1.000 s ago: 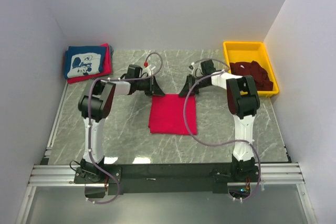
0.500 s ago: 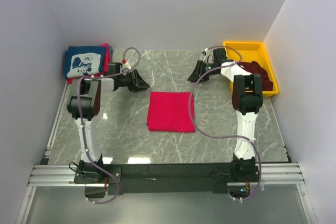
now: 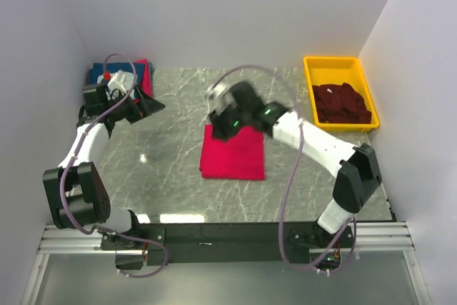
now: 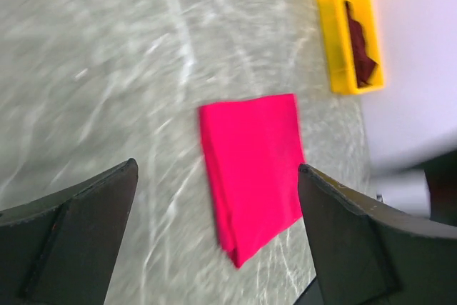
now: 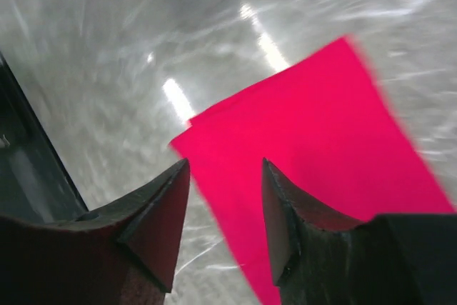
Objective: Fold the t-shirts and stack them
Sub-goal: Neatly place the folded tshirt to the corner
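A folded bright red t-shirt (image 3: 235, 155) lies flat mid-table, also in the left wrist view (image 4: 253, 166) and the right wrist view (image 5: 321, 148). My right gripper (image 3: 226, 131) hovers over its far left corner, jaws partly open (image 5: 225, 164) and empty. My left gripper (image 3: 147, 105) hangs at the back left, jaws wide open (image 4: 218, 168) and empty, facing the red shirt from a distance. Behind it sits a stack of a navy t-shirt (image 3: 95, 75) on a red one (image 3: 146, 72), mostly hidden by the arm. Dark maroon t-shirts (image 3: 343, 103) lie in the yellow bin (image 3: 330, 64).
The yellow bin (image 4: 335, 26) stands at the back right against the white wall. White walls close in the grey marble table (image 3: 171, 169) on three sides. A black rail with both arm bases runs along the near edge.
Both grippers have opened. The left arm swung out to the back left near the stack. The right arm came from the bin side to over the red shirt's far left corner.
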You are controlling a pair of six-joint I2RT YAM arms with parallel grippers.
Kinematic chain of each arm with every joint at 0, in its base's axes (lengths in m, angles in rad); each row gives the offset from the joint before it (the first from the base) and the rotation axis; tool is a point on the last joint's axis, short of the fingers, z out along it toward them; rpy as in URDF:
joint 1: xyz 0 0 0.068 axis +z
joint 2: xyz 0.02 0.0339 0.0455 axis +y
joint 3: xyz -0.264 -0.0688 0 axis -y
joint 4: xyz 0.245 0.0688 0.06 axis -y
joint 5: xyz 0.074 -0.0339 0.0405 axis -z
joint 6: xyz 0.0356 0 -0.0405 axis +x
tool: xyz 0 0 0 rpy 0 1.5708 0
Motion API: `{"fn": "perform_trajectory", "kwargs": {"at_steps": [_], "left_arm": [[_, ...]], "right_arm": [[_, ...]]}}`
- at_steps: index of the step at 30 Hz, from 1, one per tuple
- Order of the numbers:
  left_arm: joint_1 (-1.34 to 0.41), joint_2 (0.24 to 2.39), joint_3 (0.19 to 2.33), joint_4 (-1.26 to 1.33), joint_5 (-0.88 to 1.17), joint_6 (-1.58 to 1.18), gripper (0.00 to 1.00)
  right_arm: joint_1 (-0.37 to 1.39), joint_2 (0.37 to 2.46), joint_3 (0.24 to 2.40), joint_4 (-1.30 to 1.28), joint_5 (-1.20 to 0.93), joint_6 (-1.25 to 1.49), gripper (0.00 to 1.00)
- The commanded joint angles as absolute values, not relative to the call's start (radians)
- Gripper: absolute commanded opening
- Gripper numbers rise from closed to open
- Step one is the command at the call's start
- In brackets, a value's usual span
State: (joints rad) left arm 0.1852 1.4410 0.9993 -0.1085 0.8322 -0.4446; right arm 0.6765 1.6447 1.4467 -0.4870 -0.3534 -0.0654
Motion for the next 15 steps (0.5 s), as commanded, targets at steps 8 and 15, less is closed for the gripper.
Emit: {"fn": "perform_trajectory", "kwargs": {"at_steps": [8,15], "left_arm": [[0.236,1.330,0.896,-0.353,0.775,-0.362,0.99],[0.239,1.319,0.859,-0.364,0.703,-0.430,0.99]], "right_arm": [[1.060,1.788,1.408,-0.561,0.044,-0.163,0.49],[1.112,1.904,1.463,-0.555,0.041,-0.147,0.44]]}}
